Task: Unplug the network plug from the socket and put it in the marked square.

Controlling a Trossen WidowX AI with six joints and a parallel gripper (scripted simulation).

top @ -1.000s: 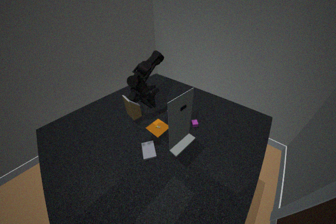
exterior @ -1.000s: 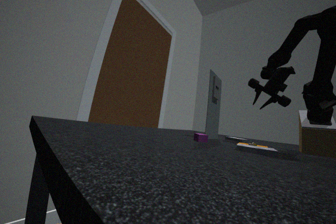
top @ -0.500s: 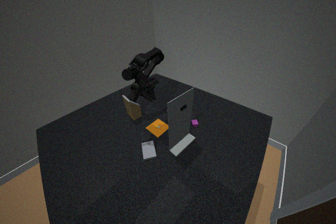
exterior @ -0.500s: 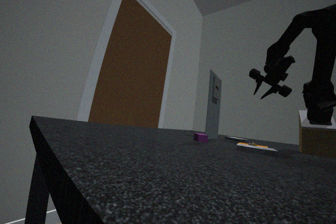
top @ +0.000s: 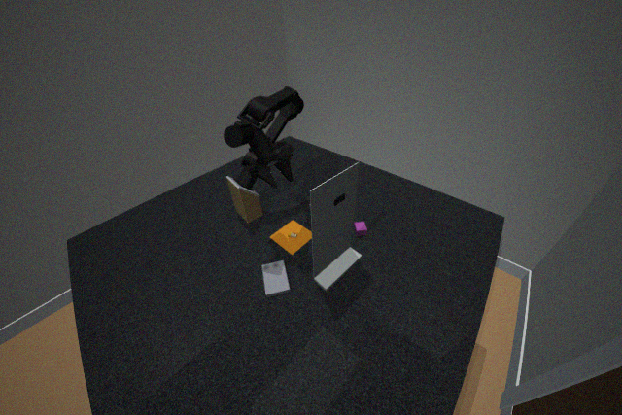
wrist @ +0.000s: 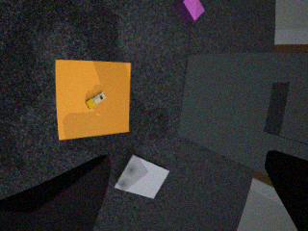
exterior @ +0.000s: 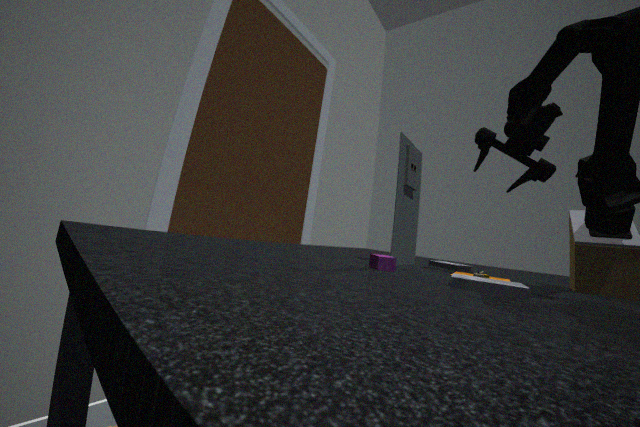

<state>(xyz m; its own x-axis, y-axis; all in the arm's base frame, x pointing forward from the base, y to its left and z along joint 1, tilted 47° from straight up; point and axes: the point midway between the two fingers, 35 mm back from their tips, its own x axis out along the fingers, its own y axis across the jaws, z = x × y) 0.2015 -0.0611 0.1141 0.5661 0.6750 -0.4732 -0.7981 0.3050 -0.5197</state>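
Gripper (top: 275, 182) (exterior: 493, 182) (wrist: 191, 162), released, above the table (top: 200, 320) (exterior: 330, 339) (wrist: 154, 29); plug (top: 293, 235) (exterior: 481, 274) (wrist: 95, 99) lies inside the orange square (top: 292, 246) (exterior: 500, 279) (wrist: 77, 122); panel (top: 328, 229) (exterior: 405, 226) (wrist: 226, 101) stands upright beside it.

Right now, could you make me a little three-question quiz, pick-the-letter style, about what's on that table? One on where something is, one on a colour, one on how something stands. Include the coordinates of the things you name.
1. Where is the small plug (top: 293, 235) (exterior: 481, 274) (wrist: 95, 100)?
A) in the upright panel
B) on the flat square
C) between the fingertips

2. What colour is the flat square (top: 292, 245) (exterior: 497, 279) (wrist: 72, 79)?
A) green
B) blue
C) orange

3. How does the end effector (top: 279, 183) (exterior: 490, 181) (wrist: 191, 162) stand?
A) open, holding nothing
B) shut on the plug
C) shut on the purple block

Key:
1 B: the wrist view shows it lying within the square's edges.
2 C: both the top and wrist views show orange.
3 A: its fingers stand wide apart, above the table.
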